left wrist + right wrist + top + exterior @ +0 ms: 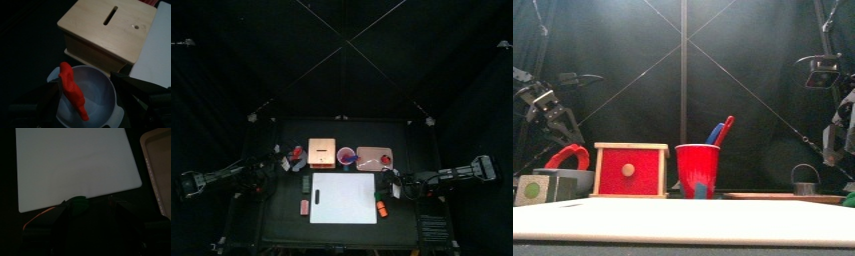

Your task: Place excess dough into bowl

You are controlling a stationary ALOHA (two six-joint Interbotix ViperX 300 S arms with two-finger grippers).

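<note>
now excess dough (72,92) hangs from left gripper's finger, over bowl.

The excess dough (72,92) is a soft red ring, seen edge-on from the left wrist as a long upright strip; it hangs from the left gripper's finger, over the bowl (100,85), its upper end rising above the rim; in the front view it shows as a red arch (568,156) poking above the bowl (564,180); the bowl is pale blue-grey, round, upright, just at nine o'clock of the tan wooden block (107,30).
</note>
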